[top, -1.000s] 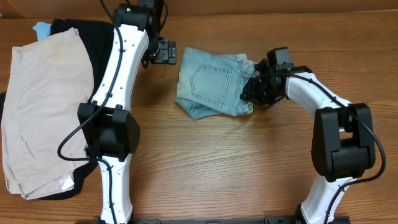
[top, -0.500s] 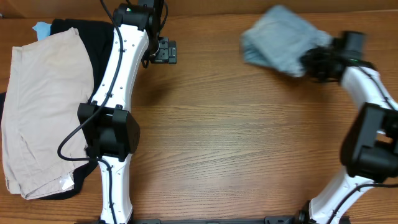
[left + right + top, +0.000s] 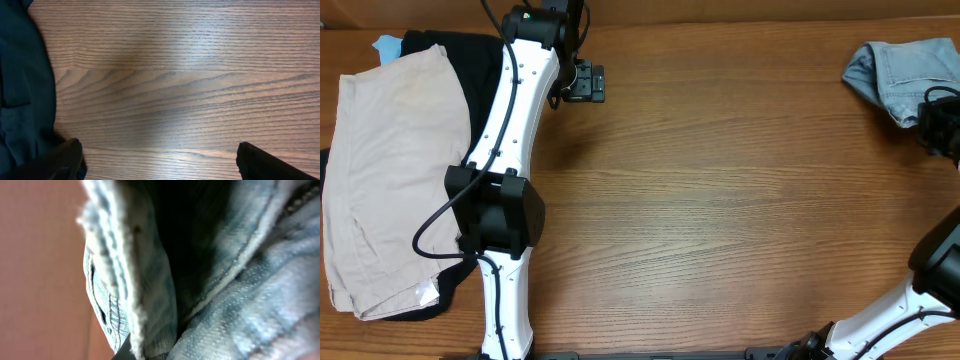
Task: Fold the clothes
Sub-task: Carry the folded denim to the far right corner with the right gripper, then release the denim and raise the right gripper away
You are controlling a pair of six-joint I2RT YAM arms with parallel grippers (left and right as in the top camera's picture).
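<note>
The denim shorts [image 3: 895, 72] sit far over in the back right corner of the tabletop [image 3: 720, 220]. They are bunched up in a soft lump. The light-blue cloth is folded over on itself, and a stitched seam shows on top.

The right hand [image 3: 932, 110] is at the near right edge of the lump, and the cloth goes right into it. It has the shorts in its grip, but its fingers are buried in the denim. In the right wrist view the denim shorts [image 3: 225, 280] fill almost the whole picture, very close and blurry. A pale, fuzzy hem [image 3: 125, 270] runs from top to bottom, with a dark fold beside it. The left side of that picture is a brown blur.

The left hand [image 3: 583, 83] is at the back of the tabletop, well apart from the shorts. It hangs over bare wood. In the left wrist view its two black fingers [image 3: 62, 160] stand wide apart at the bottom corners, and only wood shows between them. A black cloth [image 3: 20, 100] lies along the left side of that view, near the left finger.

From above, the black cloth [image 3: 445, 50] lies in the back left corner. The beige shorts [image 3: 390, 170] are spread flat on top and cover most of it. A small blue scrap [image 3: 388, 45] peeks out at the back of the pile.
</note>
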